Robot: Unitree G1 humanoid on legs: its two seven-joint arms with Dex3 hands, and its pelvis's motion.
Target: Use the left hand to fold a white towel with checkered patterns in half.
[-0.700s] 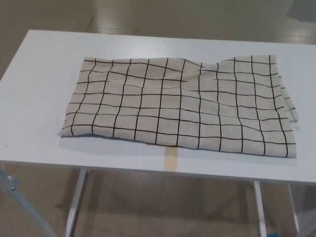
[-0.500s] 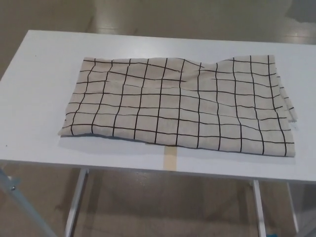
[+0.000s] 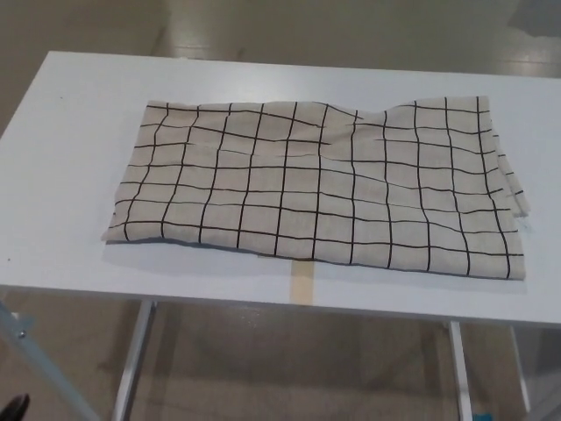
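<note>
A white towel [image 3: 320, 184] with a black checkered grid lay spread across the middle of a white table [image 3: 61, 175], filling most of the centre of the frame. It stretched from the left-centre, where its near corner came to a point close to the table's front edge, across to the right side, where its far end stopped just short of the right border of the picture. The cloth was not fully flat: a ridge of wrinkles ran through the upper middle, and at the right end several layered edges showed one over another, so it appeared doubled there. Its lower edge ran near the table's front edge without hanging over.

Of the robot's hands, only the dark tip of one appeared in the head view, at the bottom left corner, so whether their fingers were apart or together could not be seen. Below the table's front edge, metal legs [image 3: 133, 360] and a pale floor [image 3: 289, 368] showed, and a strip of tan tape [image 3: 303, 282] lay on the table top between the cloth and that edge, near the bottom centre
</note>
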